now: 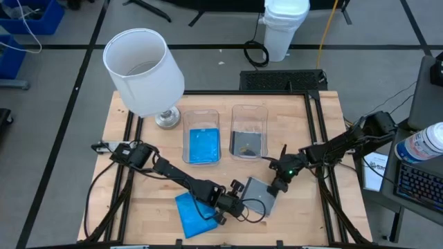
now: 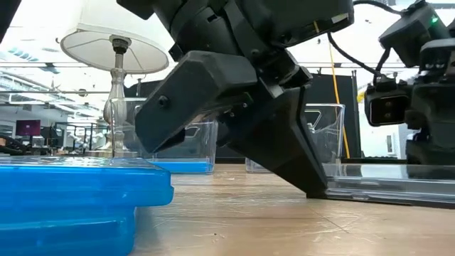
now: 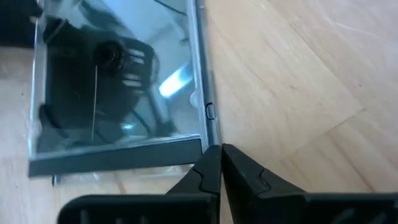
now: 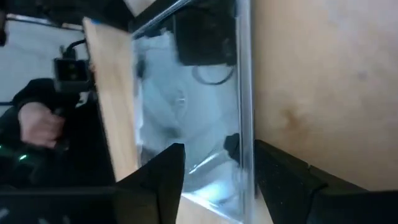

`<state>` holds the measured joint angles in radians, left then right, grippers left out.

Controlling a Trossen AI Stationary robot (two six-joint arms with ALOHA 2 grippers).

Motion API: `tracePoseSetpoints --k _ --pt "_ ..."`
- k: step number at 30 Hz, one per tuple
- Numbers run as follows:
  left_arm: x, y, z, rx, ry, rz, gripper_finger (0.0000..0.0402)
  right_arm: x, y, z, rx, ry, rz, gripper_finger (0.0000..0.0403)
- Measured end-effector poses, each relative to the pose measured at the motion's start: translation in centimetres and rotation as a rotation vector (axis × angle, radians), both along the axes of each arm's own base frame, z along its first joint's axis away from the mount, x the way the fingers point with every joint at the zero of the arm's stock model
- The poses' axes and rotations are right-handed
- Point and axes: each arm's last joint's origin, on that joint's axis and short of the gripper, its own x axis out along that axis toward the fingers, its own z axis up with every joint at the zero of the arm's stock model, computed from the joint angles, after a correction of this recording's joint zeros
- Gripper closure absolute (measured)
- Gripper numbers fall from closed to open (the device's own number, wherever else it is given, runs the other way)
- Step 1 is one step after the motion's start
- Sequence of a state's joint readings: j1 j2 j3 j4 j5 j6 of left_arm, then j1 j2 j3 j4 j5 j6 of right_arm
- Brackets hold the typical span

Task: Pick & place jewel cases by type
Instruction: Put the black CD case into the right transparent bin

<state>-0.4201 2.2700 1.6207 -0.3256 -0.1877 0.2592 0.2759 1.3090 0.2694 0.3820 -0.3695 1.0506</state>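
Jewel cases are what I am sorting, and the one in play is the smoky grey case (image 1: 260,194) lying flat on the counter (image 1: 304,138), nearer the front edge than the two clear tubs. I use it as my landmark. My right gripper (image 1: 276,185) sits at its far right edge; its wrist camera shows the jaws standing apart with the case's (image 4: 193,112) edge between them, though I cannot tell whether they press on it yet. My left gripper (image 1: 239,205) is down at the case's left side, jaws closed together on nothing, their tips (image 3: 219,160) just off the case's (image 3: 118,87) corner. Left of the grey case, near the counter's front edge, lies a small stack of blue cases (image 1: 195,213). Beyond the grey case stand the tubs: the left tub (image 1: 201,135) holds blue cases, the right tub (image 1: 248,130) holds dark ones. A lamp (image 1: 145,72) with a white shade stands left of the tubs.
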Motion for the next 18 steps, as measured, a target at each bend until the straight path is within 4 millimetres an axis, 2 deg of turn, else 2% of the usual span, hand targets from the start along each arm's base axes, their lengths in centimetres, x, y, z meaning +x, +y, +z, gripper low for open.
tracePoseSetpoints --k 7,18 --pt "0.41 0.11 0.04 -0.004 -0.042 0.018 0.0365 0.04 0.57 0.23 0.021 -0.032 0.02 0.0268" --pt "0.58 0.04 0.16 0.0 -0.073 0.029 0.0364 0.27 1.11 0.74 0.012 -0.114 0.041 0.0298"
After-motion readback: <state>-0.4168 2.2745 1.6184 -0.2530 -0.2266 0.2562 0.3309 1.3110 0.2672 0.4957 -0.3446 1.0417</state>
